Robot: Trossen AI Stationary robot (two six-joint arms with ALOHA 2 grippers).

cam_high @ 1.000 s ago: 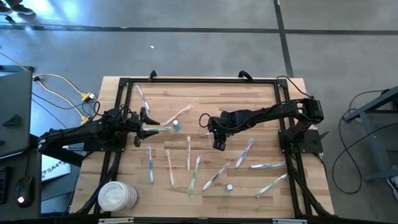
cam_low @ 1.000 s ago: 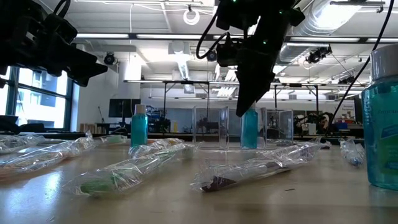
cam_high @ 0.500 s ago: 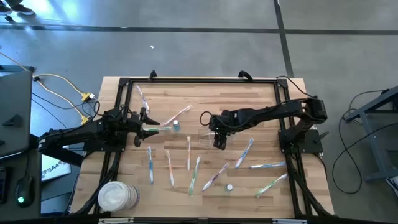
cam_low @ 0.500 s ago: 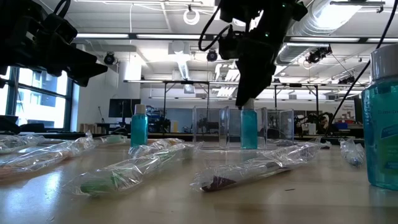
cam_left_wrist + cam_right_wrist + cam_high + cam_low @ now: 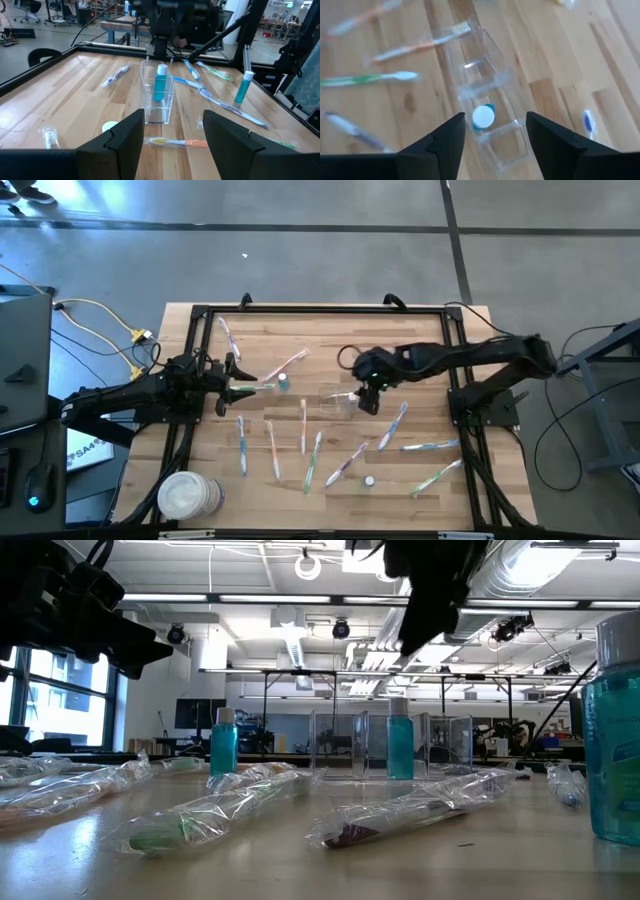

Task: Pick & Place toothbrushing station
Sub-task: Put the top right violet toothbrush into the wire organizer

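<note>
A clear plastic container (image 5: pixel 335 402) (image 5: pixel 150 107) (image 5: pixel 492 90) stands mid-table on its base. A small blue tube with a white cap (image 5: pixel 160 82) (image 5: pixel 483 117) (image 5: pixel 400 745) stands upright inside it. My right gripper (image 5: pixel 365 402) (image 5: pixel 495 132) hangs open above the container, clear of the cap. Several wrapped toothbrushes (image 5: pixel 313 460) lie flat across the near half of the table. My left gripper (image 5: pixel 240 377) (image 5: pixel 172 130) waits open at the left, level, above a green-handled toothbrush (image 5: pixel 175 143).
Two more blue tubes stand loose, one near the left gripper (image 5: pixel 284 382) (image 5: pixel 242 87) and one toward the near edge (image 5: pixel 369 480). A white-lidded tub (image 5: pixel 188 495) sits at the near left corner. A black frame (image 5: pixel 320 310) borders the table.
My right gripper has risen off the blue tube and drawn back toward the table's right edge. The tube stays upright in the container, now free of the fingers.
</note>
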